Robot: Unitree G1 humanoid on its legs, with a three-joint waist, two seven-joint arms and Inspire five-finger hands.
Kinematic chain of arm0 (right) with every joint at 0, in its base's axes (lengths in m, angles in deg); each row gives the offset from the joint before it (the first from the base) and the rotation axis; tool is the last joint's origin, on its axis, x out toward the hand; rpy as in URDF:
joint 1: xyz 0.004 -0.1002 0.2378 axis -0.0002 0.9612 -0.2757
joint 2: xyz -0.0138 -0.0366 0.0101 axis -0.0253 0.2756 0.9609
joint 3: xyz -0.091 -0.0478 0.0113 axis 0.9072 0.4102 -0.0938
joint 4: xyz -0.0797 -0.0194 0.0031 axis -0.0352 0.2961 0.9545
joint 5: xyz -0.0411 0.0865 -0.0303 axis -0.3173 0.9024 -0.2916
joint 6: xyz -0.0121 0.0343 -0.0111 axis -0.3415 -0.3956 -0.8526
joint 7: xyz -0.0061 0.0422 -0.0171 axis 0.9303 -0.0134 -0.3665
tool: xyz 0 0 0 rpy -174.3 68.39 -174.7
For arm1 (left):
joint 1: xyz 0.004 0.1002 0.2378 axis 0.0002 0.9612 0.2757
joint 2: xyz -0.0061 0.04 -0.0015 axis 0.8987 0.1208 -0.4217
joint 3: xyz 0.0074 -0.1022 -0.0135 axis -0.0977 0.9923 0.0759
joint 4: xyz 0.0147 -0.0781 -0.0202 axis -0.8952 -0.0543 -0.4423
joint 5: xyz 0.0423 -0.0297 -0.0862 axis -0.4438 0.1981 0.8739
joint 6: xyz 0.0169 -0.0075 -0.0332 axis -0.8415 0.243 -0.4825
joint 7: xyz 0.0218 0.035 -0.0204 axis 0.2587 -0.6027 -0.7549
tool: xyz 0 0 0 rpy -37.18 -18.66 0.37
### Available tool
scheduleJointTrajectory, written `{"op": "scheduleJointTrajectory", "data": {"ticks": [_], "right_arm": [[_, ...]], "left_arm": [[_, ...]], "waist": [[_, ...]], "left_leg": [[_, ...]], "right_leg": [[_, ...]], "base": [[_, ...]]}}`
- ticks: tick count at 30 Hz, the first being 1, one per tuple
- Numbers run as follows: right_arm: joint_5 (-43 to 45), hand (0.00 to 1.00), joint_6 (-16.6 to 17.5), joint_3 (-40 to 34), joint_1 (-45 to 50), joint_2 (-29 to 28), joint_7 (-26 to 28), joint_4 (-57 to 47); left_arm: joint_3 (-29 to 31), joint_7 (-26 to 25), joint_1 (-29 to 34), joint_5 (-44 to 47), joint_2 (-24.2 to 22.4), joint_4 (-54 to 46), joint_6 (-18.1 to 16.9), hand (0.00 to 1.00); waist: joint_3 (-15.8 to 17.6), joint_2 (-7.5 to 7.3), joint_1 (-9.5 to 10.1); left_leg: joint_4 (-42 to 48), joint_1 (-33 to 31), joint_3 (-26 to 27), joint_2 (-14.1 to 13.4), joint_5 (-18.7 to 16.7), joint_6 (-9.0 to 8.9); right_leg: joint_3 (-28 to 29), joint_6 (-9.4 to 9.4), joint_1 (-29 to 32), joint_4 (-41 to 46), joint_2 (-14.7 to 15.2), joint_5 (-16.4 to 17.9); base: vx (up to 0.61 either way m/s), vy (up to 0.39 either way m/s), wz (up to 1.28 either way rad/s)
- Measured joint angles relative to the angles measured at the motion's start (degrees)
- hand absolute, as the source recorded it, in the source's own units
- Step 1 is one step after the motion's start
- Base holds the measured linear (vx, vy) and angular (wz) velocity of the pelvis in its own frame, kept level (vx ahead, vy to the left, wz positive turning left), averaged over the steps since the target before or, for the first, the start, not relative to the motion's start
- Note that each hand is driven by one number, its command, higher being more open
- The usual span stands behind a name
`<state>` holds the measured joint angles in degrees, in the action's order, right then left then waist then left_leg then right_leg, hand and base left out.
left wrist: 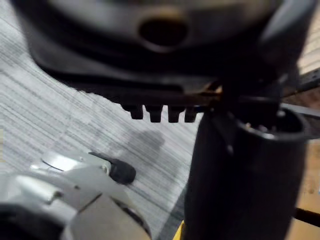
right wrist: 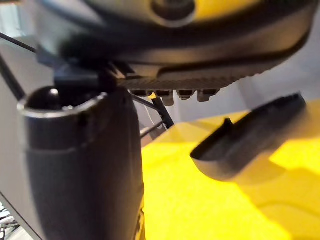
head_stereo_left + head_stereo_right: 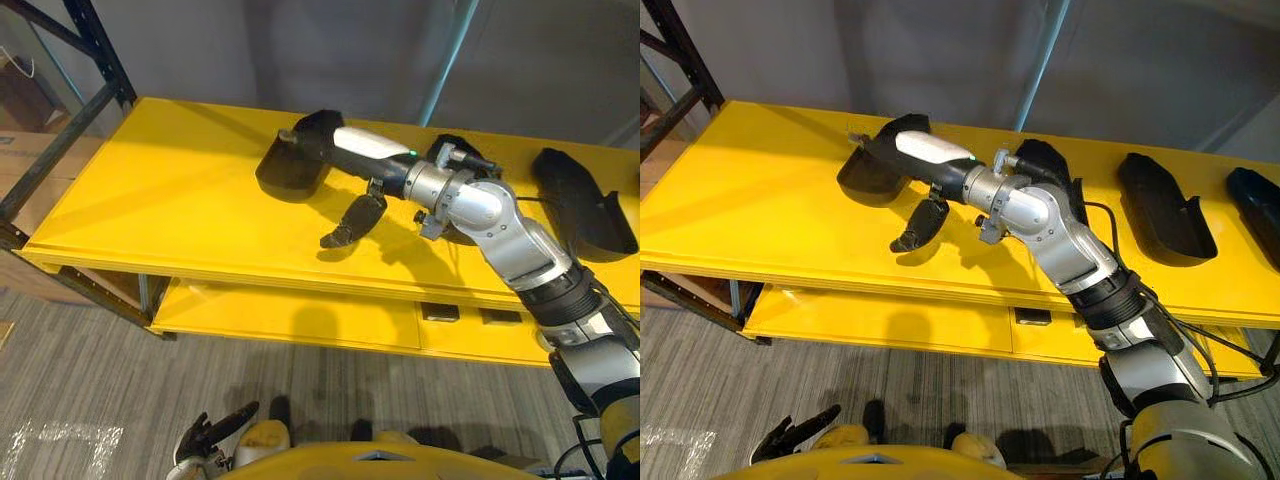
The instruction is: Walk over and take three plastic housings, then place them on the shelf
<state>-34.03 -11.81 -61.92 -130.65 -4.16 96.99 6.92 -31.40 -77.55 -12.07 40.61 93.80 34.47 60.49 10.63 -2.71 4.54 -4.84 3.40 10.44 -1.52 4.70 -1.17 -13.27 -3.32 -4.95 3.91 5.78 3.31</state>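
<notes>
Right hand [image 3: 365, 148]: stretched out across the yellow shelf [image 3: 150, 200], its fingers lying over the top of the end housing [image 3: 282, 172].
Risk, drag: if the arm draws back with fingers resting on that housing, the part could slide or tip toward the shelf's front edge. Cause: flat contact from above with no closed grip.
Risk, collision: the forearm passes just over the second housing [image 3: 1048, 160]. A dropped or swung elbow could knock it out of line.
Risk, thumb: the thumb [image 3: 350, 220] hangs low, near the shelf surface, and could catch on it during a sideways move.
Hand opening: wide. The thumb stands well apart from the fingers and nothing is pinched between them.
Contact: not confirmed. In the eye views the dark fingers merge with the dark housing. The right wrist view shows the housing lying on the yellow surface past the fingers, clear of the thumb.
Housings: all rest on the shelf top, spaced apart. The third housing [image 3: 1165, 205] and fourth housing [image 3: 1255, 205] sit toward the robot's right.
Left hand [image 3: 210, 435]: low above the floor, fingers relaxed, empty.
</notes>
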Motion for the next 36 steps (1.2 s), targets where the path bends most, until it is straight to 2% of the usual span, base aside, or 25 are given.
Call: {"op": "scheduleJointTrajectory", "data": {"ticks": [4,9,16,20,22,24,27,31,36], "right_arm": [[-0.1,1.00,-1.7,1.2,-4.4,-1.9,-0.1,10.0],[0.0,1.00,-1.5,1.2,-9.9,-2.0,-3.6,12.8],[0.0,1.00,2.9,1.2,-14.7,-3.6,-5.4,16.9],[2.4,1.00,3.0,0.9,-15.2,-3.9,-2.3,17.1],[3.3,1.00,2.3,0.9,-15.2,-4.5,1.4,17.1],[3.3,1.00,-0.5,1.0,-15.1,-6.0,6.8,17.3],[3.0,1.00,-3.2,2.0,-15.1,-7.2,10.2,19.1],[2.0,1.00,-5.3,2.3,-15.0,-9.4,12.3,22.2],[-0.3,1.00,-5.2,2.3,-15.0,-10.1,13.4,23.0]], "left_arm": [[-0.2,0.0,0.1,1.8,-0.6,-0.6,-0.3,1.00],[-0.3,0.0,0.0,1.8,-1.3,-3.2,-0.3,1.00],[-0.7,-0.1,-0.2,1.8,-1.4,-5.7,0.5,1.00],[-0.8,-0.1,-0.2,1.7,-1.5,-6.3,0.8,1.00],[-0.8,-0.1,-0.2,1.7,-1.5,-6.3,1.3,1.00],[-0.8,-0.1,-0.1,1.5,-1.5,-6.5,2.1,1.00],[-0.8,-0.1,-0.2,1.2,-1.4,-7.1,3.0,1.00],[-0.8,-0.1,-0.2,1.0,-1.4,-7.3,3.2,1.00],[-0.8,-0.1,-0.2,0.8,-1.4,-7.3,3.3,1.00]], "waist": [[1.7,0.91,0.36],[4.2,1.82,1.37],[5.7,2.09,2.01],[6.2,2.38,2.51],[6.3,2.49,2.72],[6.3,2.53,2.73],[6.3,2.54,2.98],[6.3,2.50,3.16],[6.3,2.49,3.13]], "left_leg": [[0.1,-0.6,-1.5,0.1,0.5,0.01],[0.8,-1.4,-2.1,0.0,0.5,-0.06],[2.9,-3.0,-2.9,-0.1,-0.1,-0.16],[4.2,-3.0,-2.9,-0.1,-0.9,-0.15],[4.7,-3.1,-2.9,-0.2,-1.1,-0.12],[4.7,-3.1,-3.0,-0.2,-1.1,-0.12],[4.7,-3.0,-3.0,-0.2,-1.1,-0.12],[4.7,-2.9,-3.1,-0.2,-1.1,-0.11],[4.7,-2.5,-3.1,-0.2,-1.1,-0.12]], "right_leg": [[-1.3,0.04,0.0,0.0,0.0,0.0],[-1.9,0.07,0.2,0.1,-0.1,0.0],[-2.8,0.11,0.3,0.1,0.0,0.0],[-2.9,0.20,-0.3,0.1,0.1,0.1],[-3.1,0.24,-0.5,0.2,0.1,0.1],[-3.2,0.29,-0.5,0.2,0.1,0.1],[-3.3,0.29,-0.6,0.2,0.1,0.1],[-3.5,0.28,-0.7,0.1,0.1,0.1],[-3.5,0.28,-1.2,0.0,0.1,0.1]], "base": [[-0.01,-0.006,0.17],[-0.02,-0.003,0.07],[0.00,-0.003,0.07],[0.00,0.000,0.00],[0.00,0.000,0.00],[0.00,0.000,0.00],[0.00,0.000,0.00],[0.00,0.000,0.00],[0.00,0.000,0.00]]}}
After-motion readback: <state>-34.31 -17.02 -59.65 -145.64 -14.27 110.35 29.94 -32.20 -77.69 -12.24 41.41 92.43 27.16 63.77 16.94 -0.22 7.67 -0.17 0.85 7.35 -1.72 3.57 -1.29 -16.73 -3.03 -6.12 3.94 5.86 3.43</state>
